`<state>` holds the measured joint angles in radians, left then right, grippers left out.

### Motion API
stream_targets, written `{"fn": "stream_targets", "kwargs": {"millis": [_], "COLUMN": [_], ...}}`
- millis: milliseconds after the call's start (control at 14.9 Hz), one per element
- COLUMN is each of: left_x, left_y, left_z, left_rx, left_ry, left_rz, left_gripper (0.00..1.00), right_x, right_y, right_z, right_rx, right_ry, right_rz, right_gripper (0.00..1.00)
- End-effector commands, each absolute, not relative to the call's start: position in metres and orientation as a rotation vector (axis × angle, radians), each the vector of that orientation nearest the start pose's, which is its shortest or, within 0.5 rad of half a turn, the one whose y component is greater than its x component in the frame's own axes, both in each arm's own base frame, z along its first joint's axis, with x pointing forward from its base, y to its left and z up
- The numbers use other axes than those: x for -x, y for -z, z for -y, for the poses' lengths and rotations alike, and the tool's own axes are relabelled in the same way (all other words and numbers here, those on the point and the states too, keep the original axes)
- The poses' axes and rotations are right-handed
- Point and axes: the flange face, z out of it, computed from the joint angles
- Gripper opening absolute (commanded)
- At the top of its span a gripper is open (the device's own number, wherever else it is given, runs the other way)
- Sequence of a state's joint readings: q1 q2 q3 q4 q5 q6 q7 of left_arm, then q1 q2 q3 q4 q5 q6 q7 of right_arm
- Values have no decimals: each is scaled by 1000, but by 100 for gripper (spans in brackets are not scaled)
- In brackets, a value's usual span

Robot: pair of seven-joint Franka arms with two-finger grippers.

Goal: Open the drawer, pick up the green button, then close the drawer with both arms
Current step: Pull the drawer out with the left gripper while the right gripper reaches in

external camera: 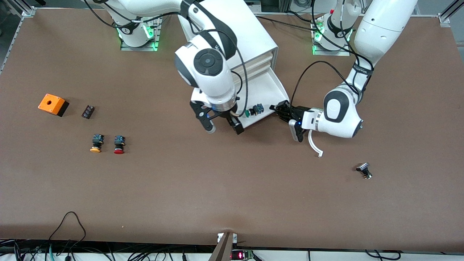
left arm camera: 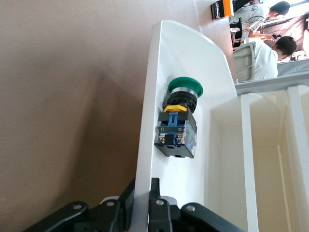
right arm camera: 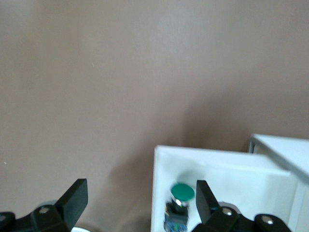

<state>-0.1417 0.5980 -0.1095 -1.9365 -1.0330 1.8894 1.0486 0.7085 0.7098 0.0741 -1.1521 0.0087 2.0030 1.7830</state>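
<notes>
The drawer [external camera: 269, 86] stands pulled out of the white cabinet [external camera: 246, 36] toward the front camera. The button [external camera: 251, 111], green-capped with a black-and-blue body, lies inside it against the front wall [left arm camera: 179, 123] [right arm camera: 182, 192]. My left gripper [external camera: 277, 108] is shut on the drawer's front wall at its corner toward the left arm's end, and the white wall is pinched between the jaws [left arm camera: 145, 205]. My right gripper [external camera: 224, 129] hangs open over the front wall [right arm camera: 140, 198]. One finger is over the table and the other over the drawer beside the green cap.
Toward the right arm's end of the table lie an orange box [external camera: 53, 104], a small black part [external camera: 88, 111], a yellow-capped button [external camera: 96, 143] and a red-capped button [external camera: 119, 144]. A small black piece [external camera: 364, 170] lies toward the left arm's end.
</notes>
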Motion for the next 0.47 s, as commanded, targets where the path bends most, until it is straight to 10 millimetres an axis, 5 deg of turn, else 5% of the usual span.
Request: {"fn": "stream_targets", "kwargs": {"millis": [0,67,135,404], "left_x": [-561,-562,-563,-569], "left_y": [-166,-167,-167,-181], "left_z": [196,193,191,182], "left_rx": [-2031,-2033,-2030,-2030], "left_ry": [187,182,173,158], "left_rz": [638,633,642,627], "left_gripper": [0,19,98,100], "right_x": [-536,-530,-523,-512], "right_y": [-377,-367,-359,-329], "right_z": [-558,-566,-575,-594], "right_rx": [2553,2547,2540,2521], "right_ry": [-27,-31,-31,-36], "right_rz": [-1506,-1515,-1518,-1522], "right_gripper": [99,99,99,99]}}
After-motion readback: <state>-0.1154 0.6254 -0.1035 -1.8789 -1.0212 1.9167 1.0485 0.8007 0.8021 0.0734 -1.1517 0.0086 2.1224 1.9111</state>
